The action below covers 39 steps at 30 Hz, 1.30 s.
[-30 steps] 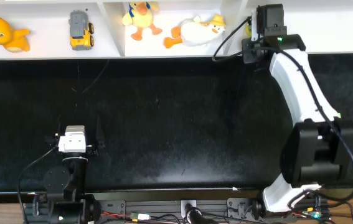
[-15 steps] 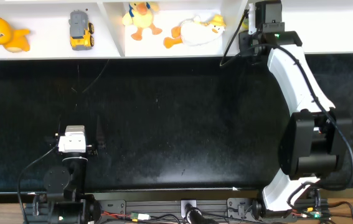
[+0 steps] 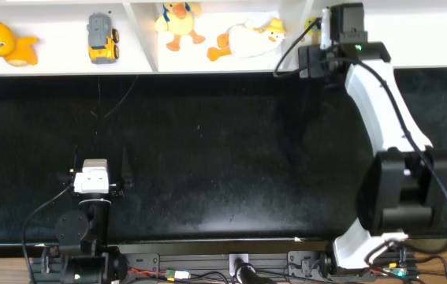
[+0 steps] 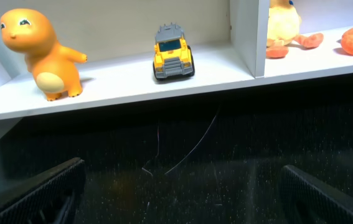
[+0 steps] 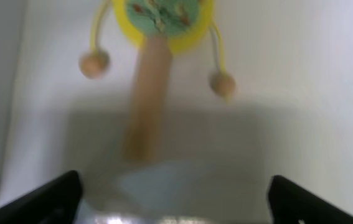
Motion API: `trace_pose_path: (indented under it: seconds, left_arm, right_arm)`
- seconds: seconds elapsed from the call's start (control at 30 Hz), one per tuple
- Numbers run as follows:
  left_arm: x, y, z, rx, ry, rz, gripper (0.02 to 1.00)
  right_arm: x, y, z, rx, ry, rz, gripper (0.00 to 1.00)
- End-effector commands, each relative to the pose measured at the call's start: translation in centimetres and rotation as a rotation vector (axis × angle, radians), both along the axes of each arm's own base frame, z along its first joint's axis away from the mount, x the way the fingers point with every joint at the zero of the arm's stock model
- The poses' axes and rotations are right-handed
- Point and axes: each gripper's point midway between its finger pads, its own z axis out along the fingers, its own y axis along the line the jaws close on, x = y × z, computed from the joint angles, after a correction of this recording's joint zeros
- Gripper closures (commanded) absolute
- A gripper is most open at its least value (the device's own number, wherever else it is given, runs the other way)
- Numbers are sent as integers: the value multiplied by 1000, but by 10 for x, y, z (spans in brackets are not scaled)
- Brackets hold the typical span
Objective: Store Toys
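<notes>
A rattle drum [image 5: 159,15] with a yellow rim, green face, wooden handle and two beads on strings lies on the white shelf floor [image 5: 301,99]. My right gripper [image 5: 176,202] is open just short of the handle's end, with nothing between its fingers. In the top view the right arm [image 3: 373,87] reaches into the shelf's right compartment. My left gripper [image 4: 176,205] is open over the black mat, facing an orange figure [image 4: 42,53], a yellow toy truck [image 4: 173,53] and a duck plush [image 4: 285,25] on the shelf.
The white shelf [image 3: 65,69] runs along the far edge, split by dividers [image 3: 146,31]. A white duck plush [image 3: 247,39] lies beside the yellow duck plush [image 3: 179,22]. The black mat [image 3: 231,150] covers the table. The left arm [image 3: 91,185] sits near the front left.
The right arm's wrist shifted slightly sideways at the shelf and its elbow swung a little. The left arm has not moved.
</notes>
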Motion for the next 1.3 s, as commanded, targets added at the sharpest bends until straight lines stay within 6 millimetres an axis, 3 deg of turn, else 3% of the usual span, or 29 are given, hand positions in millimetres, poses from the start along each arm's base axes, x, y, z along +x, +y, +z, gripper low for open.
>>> trace_pose_path:
  seconds: [0.03,0.33,0.5,0.63,0.93,1.0,1.03,1.1,1.2,1.3]
  left_arm:
    - [0,2,0,19,-6,11,23]
    - [0,2,0,19,-6,11,23]
    - [0,2,0,19,-6,11,20]
    - [0,2,0,19,-6,11,23]
    - [0,2,0,19,-6,11,20]
    - [0,2,0,19,-6,11,20]
    - [0,2,0,19,-6,11,20]
    - [0,2,0,19,-6,11,20]
    - [0,2,0,19,-6,11,23]
    - [0,2,0,19,-6,10,20]
  right_arm:
    - [-35,-6,17,4,-34,-6,3]
    - [-123,-8,15,2,55,-6,5]
    - [-155,-9,35,2,64,-6,5]
    - [-157,-9,46,3,27,-6,9]
    - [-157,-11,44,3,33,-14,5]
    - [-146,-11,50,5,-17,-14,45]
    - [-136,-11,57,5,-66,-14,3]
    - [-126,-15,64,8,-119,-30,5]
    - [-127,-20,64,12,-115,-48,7]
    - [-137,-39,57,7,-70,-98,5]
